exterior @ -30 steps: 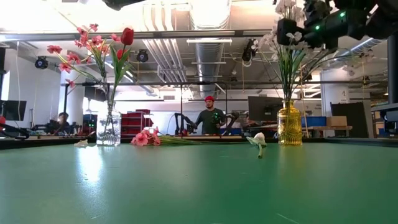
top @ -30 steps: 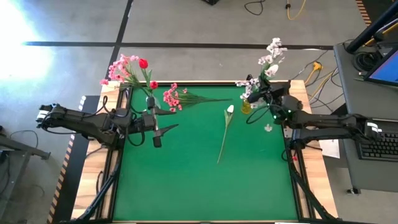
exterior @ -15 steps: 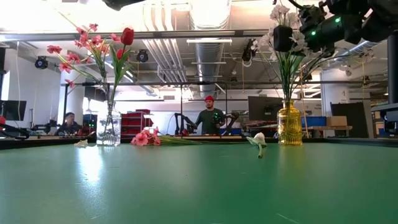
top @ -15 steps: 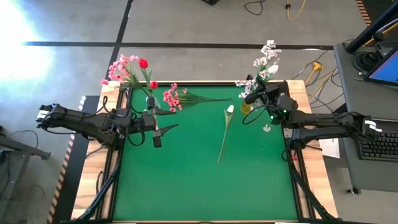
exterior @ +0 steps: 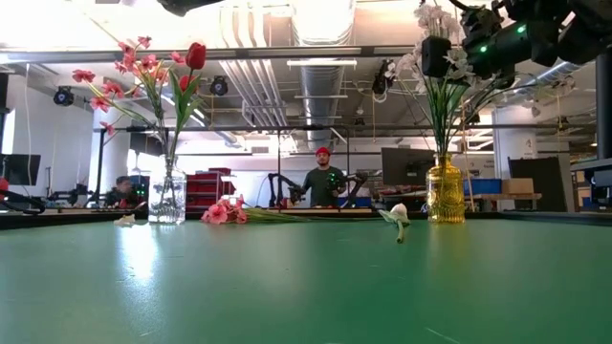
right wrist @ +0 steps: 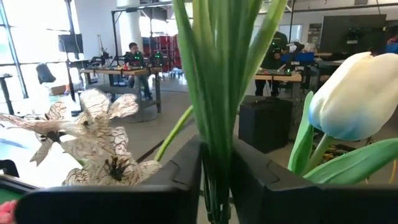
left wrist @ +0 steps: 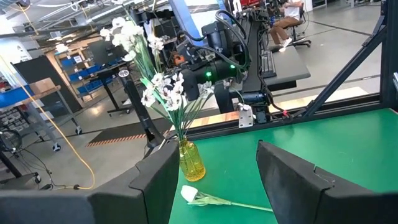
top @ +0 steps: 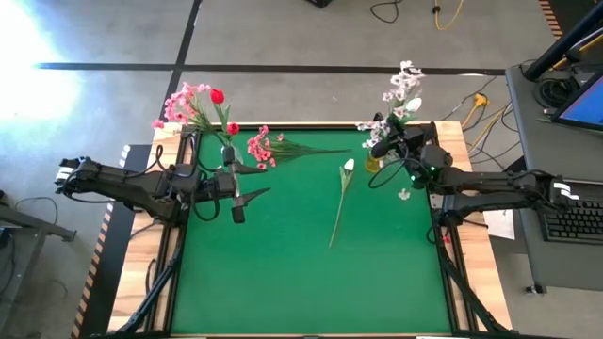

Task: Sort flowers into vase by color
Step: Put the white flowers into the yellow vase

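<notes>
White tulip alone mid-mat, open green mat all around.

mat: showing smooth green surface with a sheen | yellow vase: gleaming glossy glass | clear vase: glinting transparent glass | table edge: showing bare wood

Bright overhead glare (worst top-left), blurred close-up white tulip bud.
</notes>
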